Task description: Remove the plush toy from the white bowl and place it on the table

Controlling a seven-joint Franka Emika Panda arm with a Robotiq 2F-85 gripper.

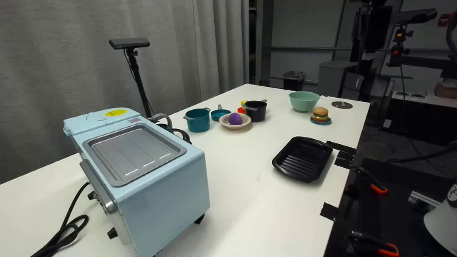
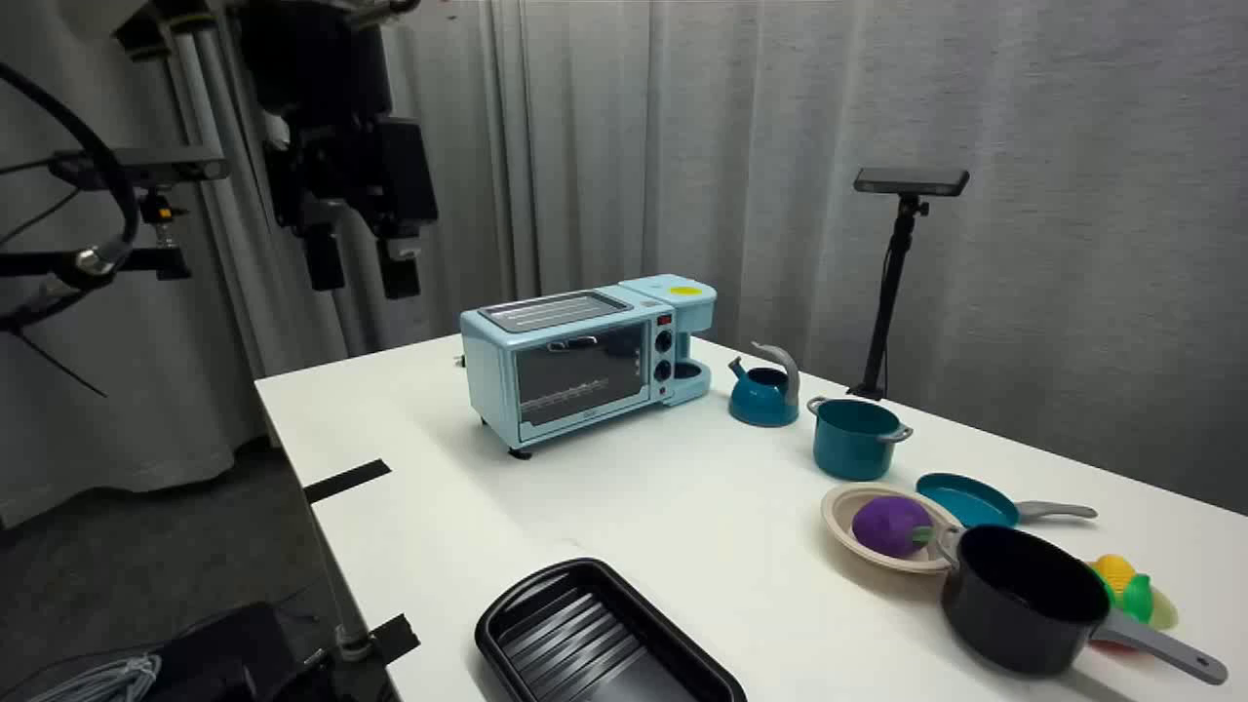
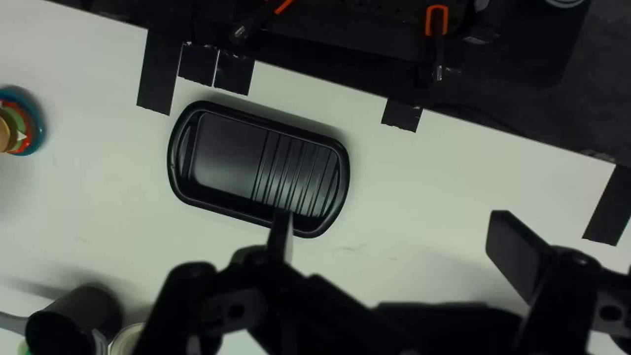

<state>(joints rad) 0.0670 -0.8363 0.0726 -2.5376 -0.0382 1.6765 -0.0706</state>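
finding: the round purple plush toy with a green stem (image 2: 887, 526) sits in the shallow, off-white, saucer-like bowl (image 2: 840, 509), perhaps of pressed fibre, on the long flat white table (image 2: 702, 517). removal has not begun.

clock directions are taken from the bowl in an exterior view. at 10 o'clock, high and well apart from the toy, hangs the black, apparently metal two-fingered gripper (image 2: 363, 278). i observe its fingers spread wide, nothing between them; the wrist view agrees.

hazards, in my judgement: at 4 o'clock, just beside the bowl, stands the deep round black saucepan (image 2: 1019, 600), metal or plastic, its grey lug overlapping the bowl's rim; whether they touch, i cannot tell. a finger descending there could strike the lug and push bowl or saucepan. the round, metal-look teal frying pan (image 2: 965, 500) tightens the 2 o'clock side. fingers set too low could catch the rim and lift bowl with toy; set too high, they could slip off the rounded top. released from height, the toy could roll. let go early toward 8 o'clock, it could land in the ridged, glossy black rectangular tray (image 2: 595, 639).
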